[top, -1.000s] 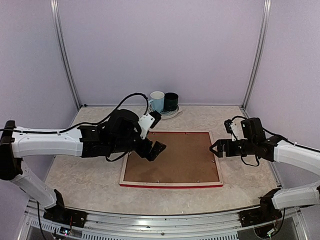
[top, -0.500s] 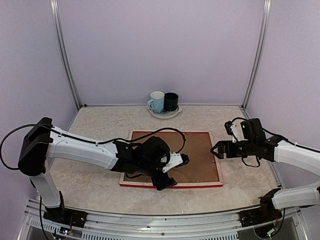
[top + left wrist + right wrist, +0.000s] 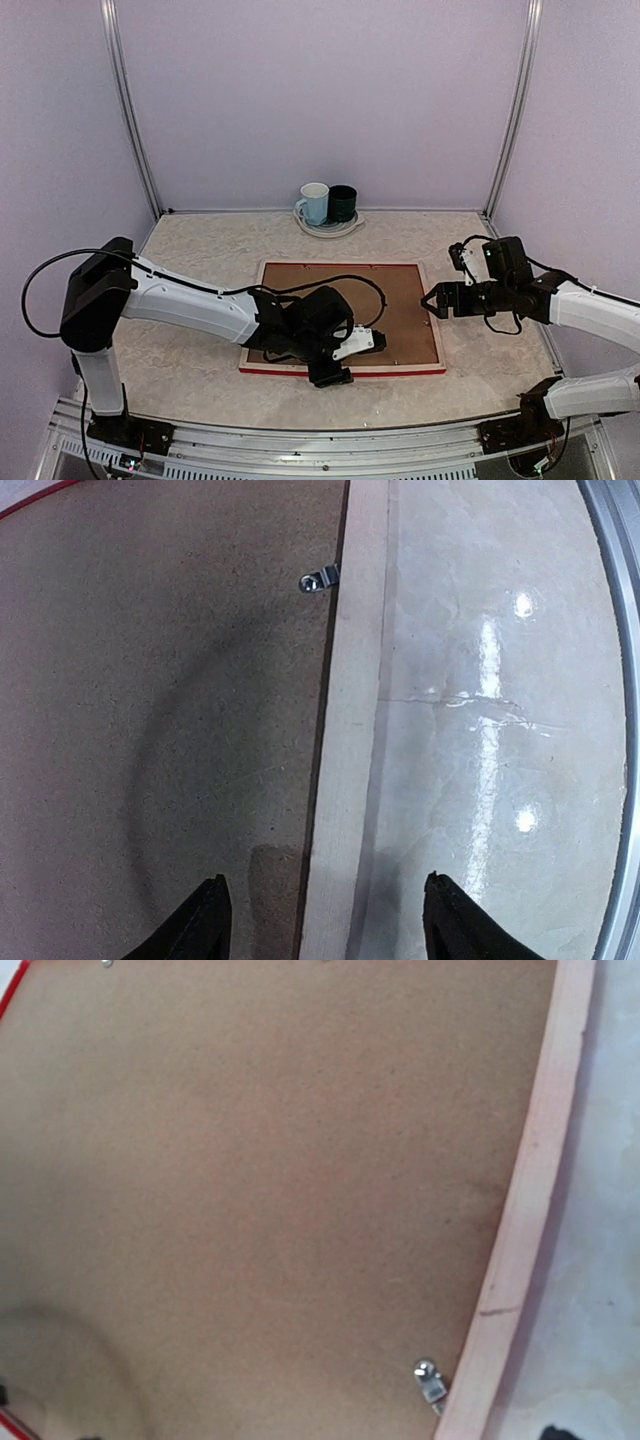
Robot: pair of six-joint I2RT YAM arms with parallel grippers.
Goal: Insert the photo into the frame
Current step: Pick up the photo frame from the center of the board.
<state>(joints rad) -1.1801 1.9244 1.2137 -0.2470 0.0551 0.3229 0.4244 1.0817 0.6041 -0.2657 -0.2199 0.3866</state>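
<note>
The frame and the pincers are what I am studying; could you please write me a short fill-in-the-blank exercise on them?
1. The frame lies face ___ on the table, with its backing board up.
2. The left pincer is ___, with the frame's pale near rail between its fingers.
3. The right pincer is at the frame's ___ edge.
4. Behind the frame, ___ mugs stand on a plate.

Missing words: down; open; right; two
</note>
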